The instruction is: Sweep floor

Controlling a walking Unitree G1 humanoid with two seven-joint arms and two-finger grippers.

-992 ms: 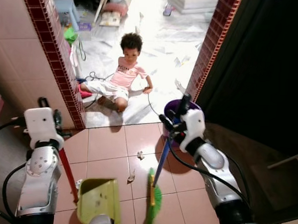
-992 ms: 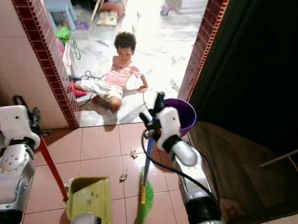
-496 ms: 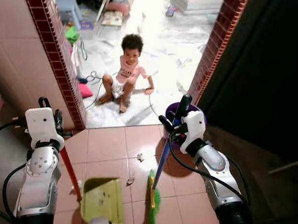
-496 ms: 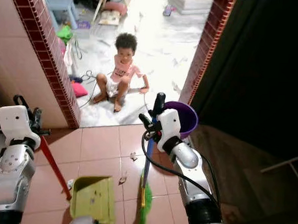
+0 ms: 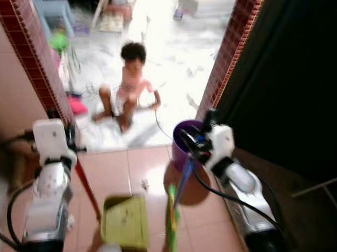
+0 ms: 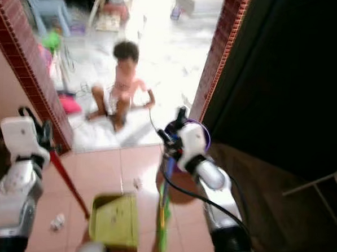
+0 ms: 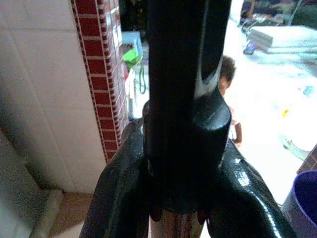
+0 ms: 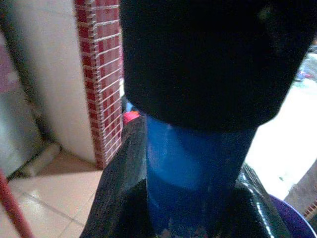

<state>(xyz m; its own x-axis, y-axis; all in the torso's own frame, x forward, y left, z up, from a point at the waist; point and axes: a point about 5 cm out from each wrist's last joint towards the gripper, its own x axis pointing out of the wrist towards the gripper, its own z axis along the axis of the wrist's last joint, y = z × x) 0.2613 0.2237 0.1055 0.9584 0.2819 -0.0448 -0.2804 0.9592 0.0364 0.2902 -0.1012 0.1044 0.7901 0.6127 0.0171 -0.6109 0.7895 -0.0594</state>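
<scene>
Lime-green dustpan (image 5: 125, 221) w/ red handle (image 5: 88, 185), blue-handled green broom (image 5: 172, 219), purple bucket (image 5: 181, 147).

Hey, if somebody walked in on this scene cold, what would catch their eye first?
Probably the small child sitting on the bright floor just past the brick doorway, facing the robot. Nearer, the right gripper holds a blue-handled broom beside a purple bucket, and the left gripper holds the red handle of a green dustpan on the pink tiles, with a scrap of litter lying ahead of the pan.
</scene>
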